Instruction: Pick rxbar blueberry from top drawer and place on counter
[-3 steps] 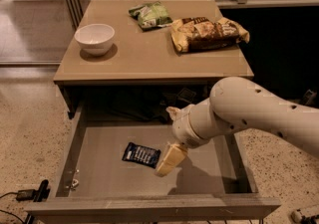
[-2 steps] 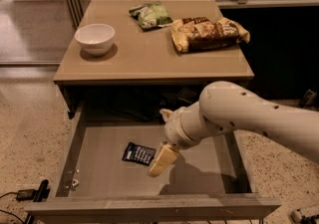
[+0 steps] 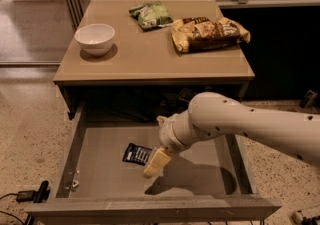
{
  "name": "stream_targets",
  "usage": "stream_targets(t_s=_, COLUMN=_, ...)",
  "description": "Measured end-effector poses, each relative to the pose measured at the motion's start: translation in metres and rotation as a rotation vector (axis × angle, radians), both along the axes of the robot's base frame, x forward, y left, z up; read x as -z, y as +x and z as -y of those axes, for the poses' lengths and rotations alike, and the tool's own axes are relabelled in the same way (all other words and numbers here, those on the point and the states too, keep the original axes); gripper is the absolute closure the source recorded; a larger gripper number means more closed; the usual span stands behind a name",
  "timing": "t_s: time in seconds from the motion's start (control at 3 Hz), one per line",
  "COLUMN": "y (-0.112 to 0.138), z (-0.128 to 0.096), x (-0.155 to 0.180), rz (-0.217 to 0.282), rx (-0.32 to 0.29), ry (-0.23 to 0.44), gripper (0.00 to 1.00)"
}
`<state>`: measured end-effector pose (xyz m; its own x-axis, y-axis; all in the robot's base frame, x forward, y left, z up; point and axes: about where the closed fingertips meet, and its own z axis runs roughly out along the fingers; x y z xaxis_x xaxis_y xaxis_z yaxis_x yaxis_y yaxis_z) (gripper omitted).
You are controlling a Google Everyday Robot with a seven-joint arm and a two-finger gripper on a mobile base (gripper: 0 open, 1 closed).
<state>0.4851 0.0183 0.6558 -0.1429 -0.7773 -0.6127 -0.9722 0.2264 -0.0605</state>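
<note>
Since a second ago the arm point(image 3: 240, 124) has swung a little to the left inside the drawer, so the gripper point(image 3: 156, 163) now sits closer to the bar than it did. The rxbar blueberry point(image 3: 135, 153) itself lies where it lay before.

The top drawer point(image 3: 150, 208) stands pulled out wide below the tabletop, its grey-beige floor mostly bare. The dark-blue bar lies flat on that floor, near the middle and slightly left, with its pale lettering facing up. The gripper's pale yellowish tip points down and to the left and comes to the bar's right end — it looks to be touching it or just beside it, though I cannot tell which. Whether the gripper is open or closed cannot be told from this view, and nothing shows it holding the bar. The white arm reaches in from the right edge, over the drawer's right side, and throws a dark shadow on the drawer floor in front of it.

A small metallic bit point(image 3: 74, 185) lies in the drawer's front left corner, well apart from the bar.

Up on the counter point(image 3: 150, 56) sit three things: a white bowl point(image 3: 95, 39) upright near the left edge, a green chip bag point(image 3: 151, 15) toward the back middle, and a larger yellow-brown snack bag point(image 3: 210, 33) just to its right, stretching to the counter's right side. The two bags lie near each other — the bowl stands apart from both.

On the speckled floor at the lower left a dark plug and cable point(image 3: 30, 195) lie beside the drawer's front corner.
</note>
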Motion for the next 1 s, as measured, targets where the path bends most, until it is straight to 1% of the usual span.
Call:
stream_targets(t_s=0.33, y=0.007, z=-0.004, x=0.019, rz=-0.025, rx=0.012, ry=0.005, gripper=0.00)
stream_targets(t_s=0.67, y=0.013, z=-0.021, x=0.034, rz=-0.043, rx=-0.006, ry=0.017, gripper=0.00)
stream_targets(t_s=1.0, y=0.010, z=-0.035, x=0.047, rz=-0.057, rx=-0.021, ry=0.024, gripper=0.00)
